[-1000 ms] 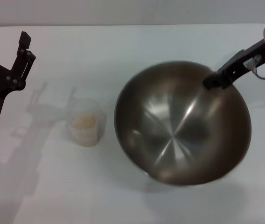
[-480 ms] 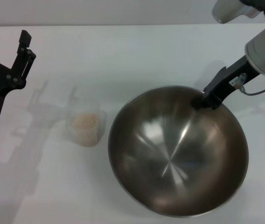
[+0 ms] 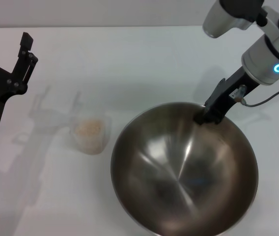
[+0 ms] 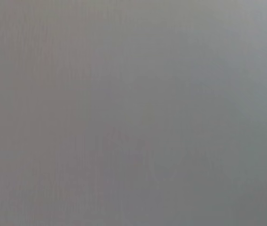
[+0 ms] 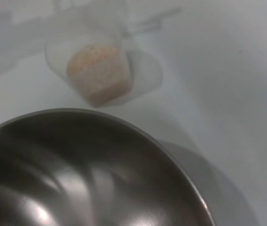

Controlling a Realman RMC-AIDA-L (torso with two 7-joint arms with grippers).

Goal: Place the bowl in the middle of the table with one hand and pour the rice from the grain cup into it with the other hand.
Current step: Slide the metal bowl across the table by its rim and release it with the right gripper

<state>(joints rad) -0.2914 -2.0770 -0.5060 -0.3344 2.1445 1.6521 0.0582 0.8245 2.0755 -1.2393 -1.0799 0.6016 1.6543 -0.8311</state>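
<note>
Big shiny steel bowl (image 3: pixel 183 169), pinched at its far rim by the right gripper (image 3: pixel 202 118), should land gently beside the small clear rice cup (image 3: pixel 89 132), not bumping it.

Left wrist view — uniform grey, nothing discernible. Bowl (image 3: pixel 183 169) — near rim cut off by the head view's lower edge. Right gripper (image 3: pixel 209 114) tips hidden at the bowl's far rim. Left gripper (image 3: pixel 4 73) partly out of frame.

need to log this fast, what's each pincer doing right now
Left pincer: open, holding nothing, parked at the table's left edge.
Right pincer: shut on the bowl rim.
</note>
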